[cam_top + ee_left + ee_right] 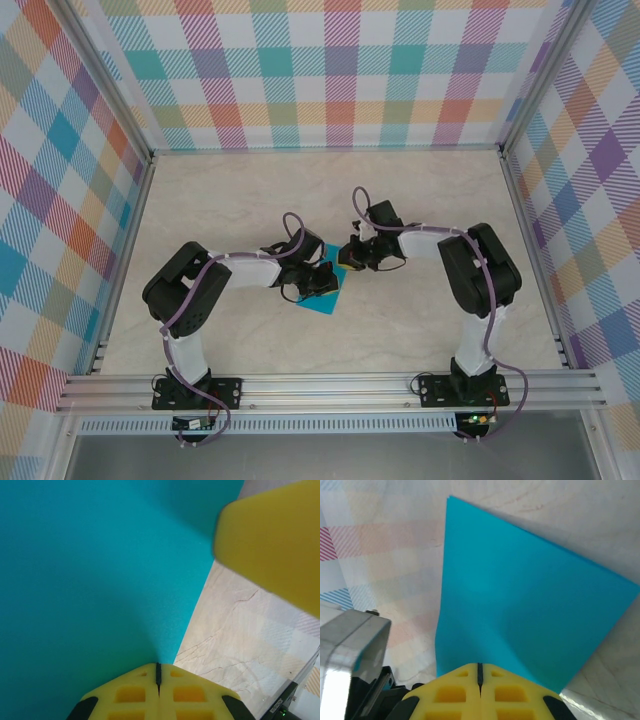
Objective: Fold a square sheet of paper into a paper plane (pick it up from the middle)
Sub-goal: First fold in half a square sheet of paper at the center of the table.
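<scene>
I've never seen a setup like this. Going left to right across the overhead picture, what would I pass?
Left plaid wall → left arm → square sheet of paper → right arm → right plaid wall.

Bright, even, diffuse light fills the overhead view, and the arms cast only faint, soft shadows on the table [420,200]. In the left wrist view a yellow pad [275,545] at upper right is badly out of focus. In the right wrist view the square sheet of paper [520,595] darkens softly along a shallow bulge, and the metal bracket [345,650] at left glares white.
</scene>
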Robot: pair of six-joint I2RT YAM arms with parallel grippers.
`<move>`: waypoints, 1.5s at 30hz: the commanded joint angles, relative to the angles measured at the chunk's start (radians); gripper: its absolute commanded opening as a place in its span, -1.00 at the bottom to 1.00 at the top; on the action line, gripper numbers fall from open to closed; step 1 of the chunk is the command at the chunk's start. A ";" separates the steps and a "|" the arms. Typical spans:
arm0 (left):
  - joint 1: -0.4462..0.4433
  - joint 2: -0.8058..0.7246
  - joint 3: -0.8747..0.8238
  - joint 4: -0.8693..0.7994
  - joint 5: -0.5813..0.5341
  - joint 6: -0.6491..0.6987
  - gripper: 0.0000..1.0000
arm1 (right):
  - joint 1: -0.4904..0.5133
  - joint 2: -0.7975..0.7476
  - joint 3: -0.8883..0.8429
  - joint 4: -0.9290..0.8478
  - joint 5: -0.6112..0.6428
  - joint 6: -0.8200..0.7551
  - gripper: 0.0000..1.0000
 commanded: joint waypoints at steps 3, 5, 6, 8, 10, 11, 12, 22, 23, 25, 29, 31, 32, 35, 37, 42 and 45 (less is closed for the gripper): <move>-0.007 -0.038 0.001 0.027 0.012 0.077 -1.00 | -0.011 0.065 0.048 -0.100 0.045 -0.084 -1.00; -0.007 -0.057 0.019 0.033 0.021 0.115 -1.00 | -0.011 0.082 0.066 -0.139 0.061 -0.112 -1.00; -0.007 -0.062 0.027 0.039 0.027 0.134 -0.99 | -0.010 0.090 0.071 -0.154 0.068 -0.122 -1.00; -0.007 -0.059 0.043 0.040 0.037 0.160 -0.92 | -0.011 0.101 0.077 -0.170 0.077 -0.133 -1.00; -0.007 -0.045 0.053 0.054 0.052 0.176 -0.88 | -0.010 0.103 0.075 -0.169 0.081 -0.134 -1.00; -0.007 -0.032 0.058 0.059 0.057 0.181 -0.88 | -0.011 0.105 0.074 -0.168 0.081 -0.134 -1.00; -0.006 -0.017 0.064 0.063 0.062 0.183 -0.87 | -0.010 0.108 0.074 -0.166 0.079 -0.132 -1.00; -0.007 0.071 0.063 0.074 0.052 0.224 -0.94 | -0.011 0.123 0.077 -0.172 0.086 -0.134 -1.00; -0.007 0.074 0.056 0.077 0.052 0.228 -0.95 | -0.011 0.125 0.079 -0.175 0.087 -0.135 -1.00; -0.007 0.074 0.039 0.083 0.052 0.240 -0.98 | -0.011 0.128 0.083 -0.184 0.091 -0.136 -1.00; -0.006 0.067 -0.013 0.108 0.078 0.261 -1.00 | -0.012 0.136 0.094 -0.208 0.103 -0.136 -1.00; -0.006 0.062 -0.044 0.131 0.102 0.269 -1.00 | -0.014 0.141 0.100 -0.221 0.111 -0.135 -1.00; -0.007 0.061 -0.060 0.144 0.114 0.274 -1.00 | -0.014 0.144 0.105 -0.228 0.117 -0.136 -1.00; -0.009 0.044 -0.102 0.158 0.139 0.295 -1.00 | -0.017 0.154 0.114 -0.240 0.122 -0.135 -1.00; -0.009 0.031 -0.119 0.153 0.147 0.310 -1.00 | -0.018 0.157 0.119 -0.248 0.125 -0.135 -1.00; -0.013 0.002 -0.147 0.151 0.175 0.329 -1.00 | -0.022 0.166 0.128 -0.264 0.134 -0.137 -1.00; -0.018 -0.014 -0.166 0.152 0.169 0.333 -1.00 | -0.021 0.169 0.130 -0.268 0.137 -0.137 -1.00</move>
